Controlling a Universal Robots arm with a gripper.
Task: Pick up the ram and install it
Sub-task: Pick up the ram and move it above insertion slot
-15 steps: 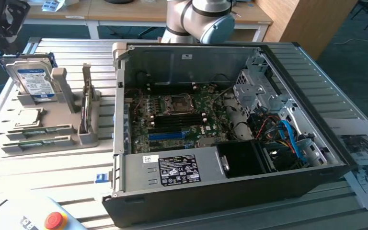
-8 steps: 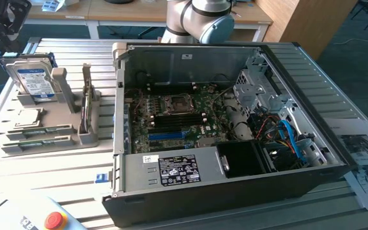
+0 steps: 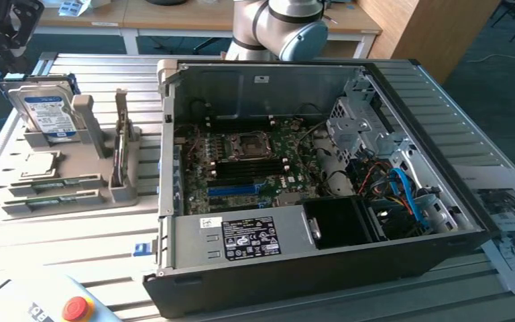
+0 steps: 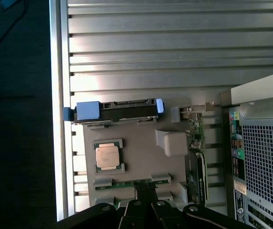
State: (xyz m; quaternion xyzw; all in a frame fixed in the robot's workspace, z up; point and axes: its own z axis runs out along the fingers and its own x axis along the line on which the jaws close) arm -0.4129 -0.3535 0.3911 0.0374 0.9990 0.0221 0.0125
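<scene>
Hovering over the grey parts holder point(image 4: 141, 160), the gripper point(image 4: 143, 192) has its two fingers pressed together and grips nothing. Its tips hang high above the ram point(image 4: 122, 184), a thin green stick lying edge-up in its slot between the holder's clips, just beside the square processor chip point(image 4: 107, 156). The tips do not touch the stick.

In the exterior view the holder sits at about nine o'clock from the open computer case point(image 3: 329, 275). The hard drive point(image 3: 47, 114) stands at the holder's far end, towards twelve o'clock, and the ram slots are at its near end, towards six.

By my reading the task is barely begun. The arm is still high above the pick-up spot, and the ram is not grasped or lifted. The motherboard point(image 3: 271, 157) inside the case shows dark memory slots beside the processor socket, with no green stick visible in them. The grasp, the carry to the case and the seating all remain undone.
</scene>
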